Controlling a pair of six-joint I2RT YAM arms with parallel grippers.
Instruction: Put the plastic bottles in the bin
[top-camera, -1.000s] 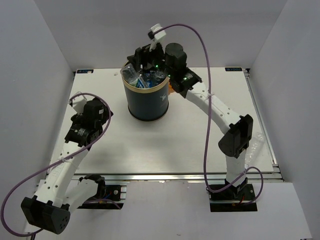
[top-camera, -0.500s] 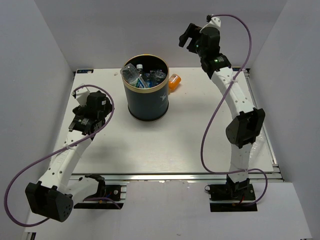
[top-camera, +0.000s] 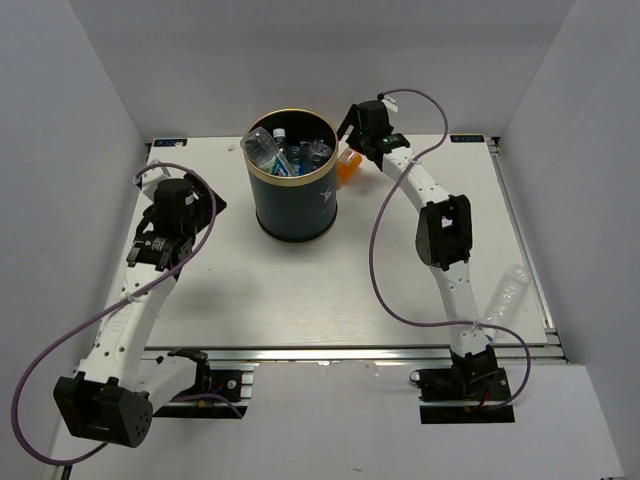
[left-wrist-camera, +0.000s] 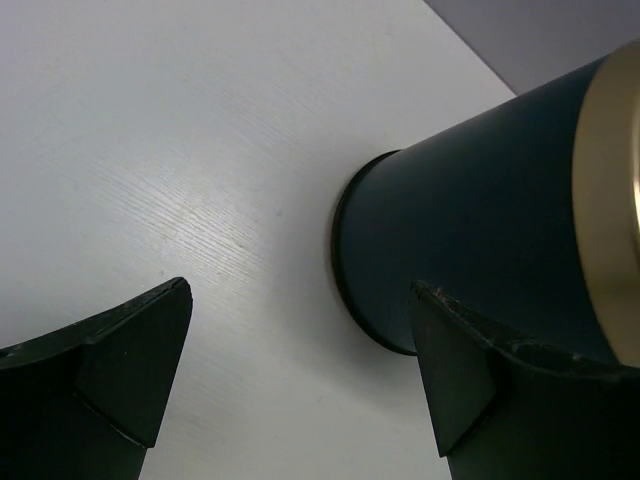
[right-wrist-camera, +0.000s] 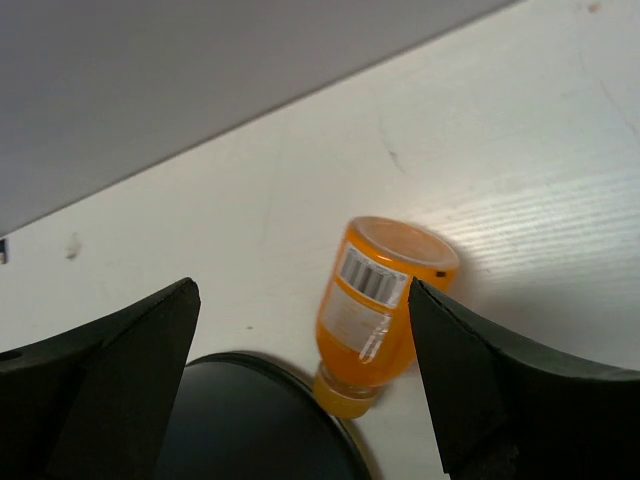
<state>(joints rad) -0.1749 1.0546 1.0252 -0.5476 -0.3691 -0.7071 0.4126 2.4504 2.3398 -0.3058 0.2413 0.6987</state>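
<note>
The navy bin (top-camera: 293, 200) with a gold rim stands at the back middle of the table and holds several clear plastic bottles (top-camera: 270, 150). A small orange bottle (top-camera: 347, 165) lies on the table against the bin's right side. My right gripper (top-camera: 352, 135) hovers open and empty just above it. In the right wrist view the orange bottle (right-wrist-camera: 385, 300) lies between my open fingers (right-wrist-camera: 500, 380), its cap touching the bin (right-wrist-camera: 250, 430). A clear bottle (top-camera: 508, 290) lies near the table's right edge. My left gripper (top-camera: 195, 205) is open and empty, left of the bin (left-wrist-camera: 480, 230).
White walls enclose the table on the left, back and right. The right arm's purple cable (top-camera: 385, 250) loops over the table's right half. The left arm's cable (top-camera: 60, 350) hangs off the near left.
My right gripper rose from over the bin, swung back right, then came down behind the bin over the orange bottle. My left arm drew slightly back.
</note>
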